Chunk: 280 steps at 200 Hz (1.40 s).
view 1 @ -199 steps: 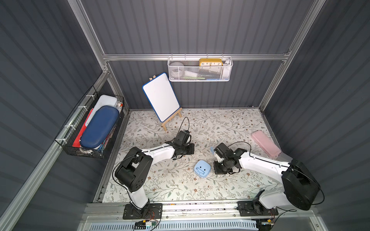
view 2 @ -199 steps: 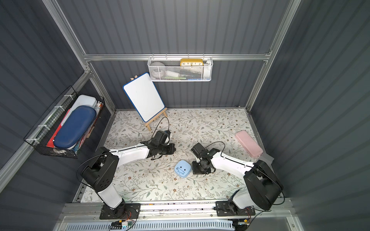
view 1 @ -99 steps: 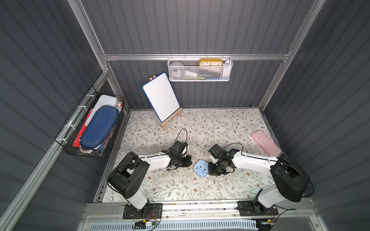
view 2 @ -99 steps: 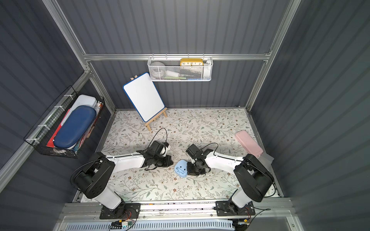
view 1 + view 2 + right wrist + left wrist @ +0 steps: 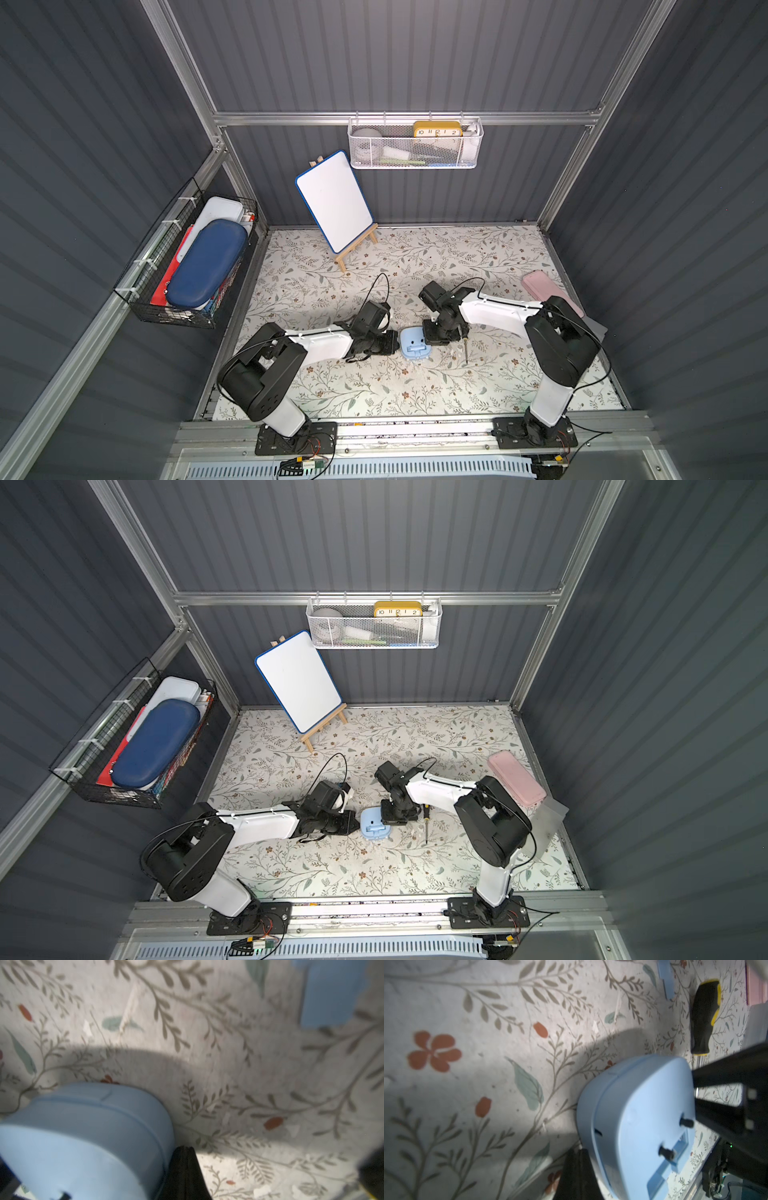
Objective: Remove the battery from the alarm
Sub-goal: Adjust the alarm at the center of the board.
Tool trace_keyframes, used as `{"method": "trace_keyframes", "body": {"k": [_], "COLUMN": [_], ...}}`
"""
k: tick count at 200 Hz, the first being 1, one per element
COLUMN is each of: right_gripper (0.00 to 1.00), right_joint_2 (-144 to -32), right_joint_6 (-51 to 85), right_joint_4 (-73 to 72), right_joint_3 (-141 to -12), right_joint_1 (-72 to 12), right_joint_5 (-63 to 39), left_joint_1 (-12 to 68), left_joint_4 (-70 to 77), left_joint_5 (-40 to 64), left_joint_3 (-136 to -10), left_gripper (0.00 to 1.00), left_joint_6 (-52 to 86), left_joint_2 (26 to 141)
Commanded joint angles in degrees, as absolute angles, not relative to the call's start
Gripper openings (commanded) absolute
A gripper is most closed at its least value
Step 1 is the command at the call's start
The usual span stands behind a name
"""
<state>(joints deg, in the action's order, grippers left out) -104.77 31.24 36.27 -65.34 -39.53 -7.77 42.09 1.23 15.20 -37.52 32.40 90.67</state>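
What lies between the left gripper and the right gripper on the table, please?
The blue alarm clock, lying face down, sits between the left gripper and the right gripper, both with jaws shut. It shows in both top views.

Both top views sharp, evenly lit from above, walls dim, soft shadows on the floral mat (image 5: 457, 257); wrist views dimmer, a broad shadow crossing the mat beside the blue clock (image 5: 639, 1118), right wrist view heavily blurred, edges bent
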Motion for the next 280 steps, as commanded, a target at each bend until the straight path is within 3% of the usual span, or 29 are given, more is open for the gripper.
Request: {"method": "trace_keyframes", "body": {"k": [1,78,107,159,201,236,280], "right_gripper": [0.00,0.00,0.00,0.00,0.00,0.00,0.00], "right_joint_2": [-106.8,-115.1,-112.5,-104.1,-97.9,-100.5,-103.9], "right_joint_6": [27.2,24.2,23.0,23.9,27.0,27.8,27.3], "right_joint_4": [32.8,33.1,32.6,37.9,34.9,33.4,33.8], "right_joint_3": [-71.1,-82.2,-81.3,-72.3,-60.4,-61.1,-65.1], "right_joint_1": [-40.3,-38.0,-35.8,-33.5,-35.4,-37.3,-37.4], "right_joint_5": [-11.6,-13.6,-8.5,-5.0,-8.0,-8.9,-7.7], "left_joint_1": [45.7,48.5,48.6,48.6,48.7,47.9,41.3], "left_joint_4": [3.7,6.5,6.8,10.4,4.6,-4.2,-6.5], "left_joint_5": [19.7,21.0,20.5,23.5,23.4,13.5,6.9], "left_joint_3": [-36.6,-37.9,-37.2,-38.6,-38.2,-37.9,-37.1], "left_gripper": [0.00,0.00,0.00,0.00,0.00,0.00,0.00], "left_joint_6": [35.3,37.4,37.9,38.4,34.9,36.6,37.3], "left_joint_2": [89.9,92.3,90.1,91.6,82.5,75.2,80.5]}}
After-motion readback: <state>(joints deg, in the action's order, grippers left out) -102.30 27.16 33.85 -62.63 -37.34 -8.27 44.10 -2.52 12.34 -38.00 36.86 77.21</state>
